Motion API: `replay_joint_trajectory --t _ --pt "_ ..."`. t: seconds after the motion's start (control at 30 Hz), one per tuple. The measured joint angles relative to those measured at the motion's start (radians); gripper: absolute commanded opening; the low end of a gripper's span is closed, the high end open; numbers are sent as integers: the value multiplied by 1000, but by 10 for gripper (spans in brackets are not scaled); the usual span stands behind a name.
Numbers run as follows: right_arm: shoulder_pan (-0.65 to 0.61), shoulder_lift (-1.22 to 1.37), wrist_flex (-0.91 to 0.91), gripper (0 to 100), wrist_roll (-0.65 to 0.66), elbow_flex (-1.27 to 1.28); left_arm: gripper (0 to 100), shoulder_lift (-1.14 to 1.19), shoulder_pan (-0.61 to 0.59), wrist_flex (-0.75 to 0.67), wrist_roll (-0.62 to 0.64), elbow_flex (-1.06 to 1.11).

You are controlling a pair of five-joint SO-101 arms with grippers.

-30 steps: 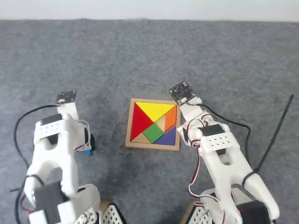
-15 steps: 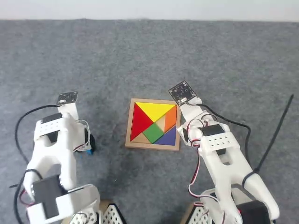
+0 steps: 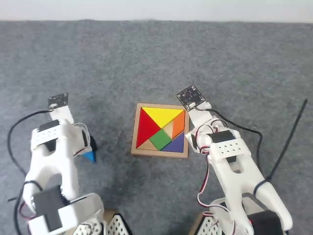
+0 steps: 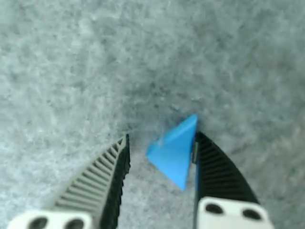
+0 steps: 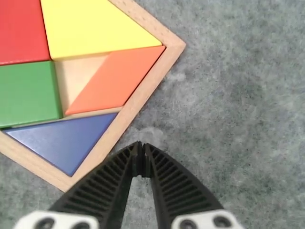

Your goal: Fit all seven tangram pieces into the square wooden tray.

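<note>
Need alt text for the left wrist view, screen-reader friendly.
The left gripper, open, straddles a small blue triangle on grey carpet. The triangle rests against one finger, with a gap to the other.

No lettering or number can be read (the small dark board (image 3: 191, 97) seems merely dotted).

Left end effector (image 4: 160, 138) farther from tray (image 3: 160, 154).
</note>
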Motion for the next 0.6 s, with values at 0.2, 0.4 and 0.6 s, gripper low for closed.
replay_joint_trajectory --t 0.2,0.4,0.6 --pt "0 0 0 6 0 0 180 15 2 8 17 0" --pt "0 0 0 6 0 0 145 15 43 12 64 0" --pt "0 0 0 6 0 0 128 15 52 9 74 3"
